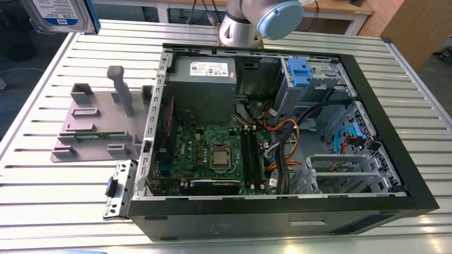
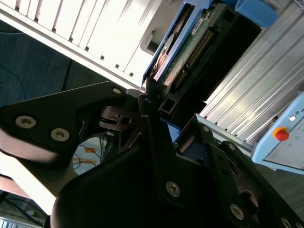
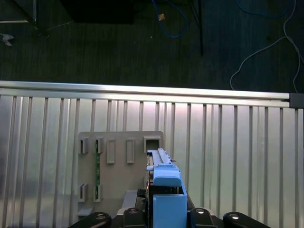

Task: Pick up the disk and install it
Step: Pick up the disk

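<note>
The disk (image 1: 60,15), silver-grey with a white and blue label and a blue bracket, hangs in the air at the exterior view's upper left, above the table's edge. In both wrist views it stands edge-on between the black fingers: the disk (image 2: 185,47) shows its connector side, and the disk (image 3: 165,183) shows its blue bracket. My gripper (image 2: 153,102) is shut on it. Below the gripper (image 3: 166,216) lies the grey fixture plate (image 3: 121,171).
The open computer case (image 1: 371,90) lies on the slatted aluminium table (image 1: 42,180), with a blue clip (image 1: 300,71) at its drive bay, cables and a motherboard (image 1: 211,153) inside. The grey fixture (image 1: 99,121) stands left of it. A pendant with a red button (image 2: 281,134) is nearby.
</note>
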You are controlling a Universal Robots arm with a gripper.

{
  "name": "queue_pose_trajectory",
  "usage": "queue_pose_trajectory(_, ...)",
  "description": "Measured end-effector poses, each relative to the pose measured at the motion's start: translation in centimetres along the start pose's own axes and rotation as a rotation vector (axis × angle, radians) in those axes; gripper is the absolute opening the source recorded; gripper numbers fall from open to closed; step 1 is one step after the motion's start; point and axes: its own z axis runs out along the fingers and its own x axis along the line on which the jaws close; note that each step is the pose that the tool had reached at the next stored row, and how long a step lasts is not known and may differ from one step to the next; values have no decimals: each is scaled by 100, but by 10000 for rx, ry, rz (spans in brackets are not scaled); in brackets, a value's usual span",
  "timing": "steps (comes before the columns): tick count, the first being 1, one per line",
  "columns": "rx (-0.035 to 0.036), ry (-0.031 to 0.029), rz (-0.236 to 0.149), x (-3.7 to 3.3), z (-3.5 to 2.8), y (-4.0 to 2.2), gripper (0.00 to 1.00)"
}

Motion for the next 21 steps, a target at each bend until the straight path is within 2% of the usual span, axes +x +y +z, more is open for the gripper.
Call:
queue_pose_trajectory(14, 0, 0, 0, -1, -32, 1, 37)
queue_pose_trajectory(21, 0, 0, 0, 0, -34, -37, 37)
